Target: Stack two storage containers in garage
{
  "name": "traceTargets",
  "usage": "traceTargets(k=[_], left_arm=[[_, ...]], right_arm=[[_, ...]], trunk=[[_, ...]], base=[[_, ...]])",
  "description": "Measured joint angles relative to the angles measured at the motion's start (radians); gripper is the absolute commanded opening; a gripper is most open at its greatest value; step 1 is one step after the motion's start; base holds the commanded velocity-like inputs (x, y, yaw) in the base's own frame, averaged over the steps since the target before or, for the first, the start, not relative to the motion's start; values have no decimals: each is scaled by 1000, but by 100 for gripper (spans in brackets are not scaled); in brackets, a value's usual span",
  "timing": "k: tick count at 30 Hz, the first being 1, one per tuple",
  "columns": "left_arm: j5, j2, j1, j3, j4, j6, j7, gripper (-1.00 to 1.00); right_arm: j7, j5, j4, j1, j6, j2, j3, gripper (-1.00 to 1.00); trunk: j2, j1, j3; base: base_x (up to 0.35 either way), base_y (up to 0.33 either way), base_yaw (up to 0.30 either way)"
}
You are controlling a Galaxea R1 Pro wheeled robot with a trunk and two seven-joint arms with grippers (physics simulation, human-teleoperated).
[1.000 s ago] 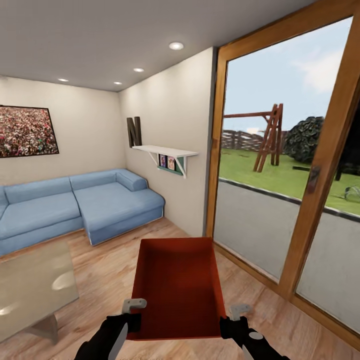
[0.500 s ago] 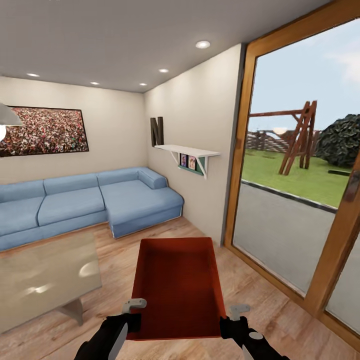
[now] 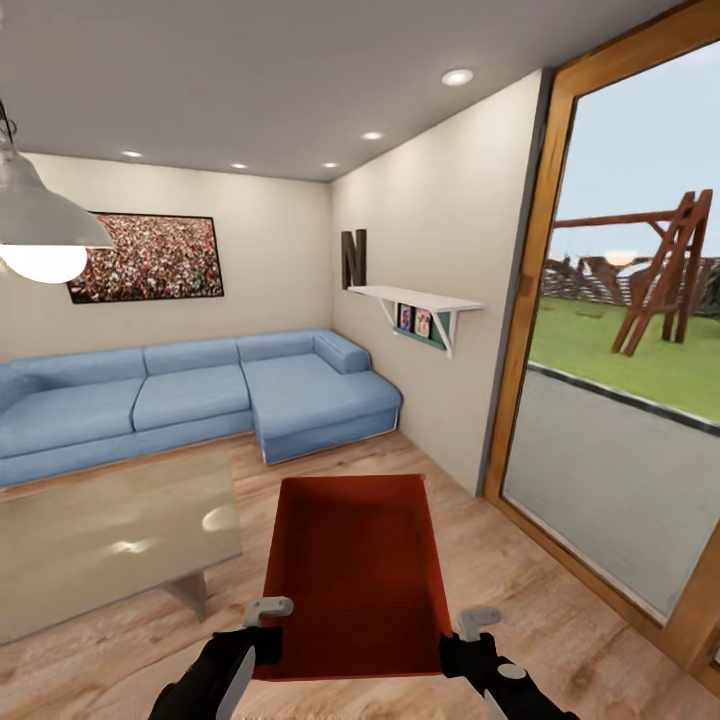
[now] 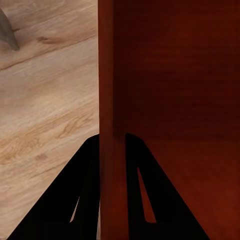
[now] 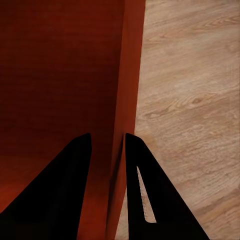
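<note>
Living room with sofa, glass coffee table and garden door

A pale blue sectional sofa [image 3: 200,395] sits along the cream back wall [image 3: 260,260], under a speckled framed picture [image 3: 148,257]. On the side wall [image 3: 440,230] hangs a black letter N [image 3: 353,258] beside a white shelf [image 3: 415,298] with small pictures under it. A glass-topped coffee table [image 3: 100,535] stands on the light wood plank floor [image 3: 500,570]. A pendant lamp [image 3: 40,225] glows at upper left, and recessed spots [image 3: 457,77] dot the ceiling. A wood-framed glass door [image 3: 620,350] shows lawn, paving and a wooden swing frame [image 3: 665,270] outside
</note>
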Motion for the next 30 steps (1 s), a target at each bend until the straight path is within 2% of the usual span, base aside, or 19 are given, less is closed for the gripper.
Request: traceTargets(k=[16,30], left_arm=[[0,0,0,0,0,0,0,-100],[-1,-1,0,0,-1,0,0,-100]], right_arm=[[0,0,0,0,-1,0,0,-100],[0,0,0,0,-1,0,-1,-100]], trunk=[[0,0,-13],[0,0,-14]], base=[[0,0,258],[0,0,254]])
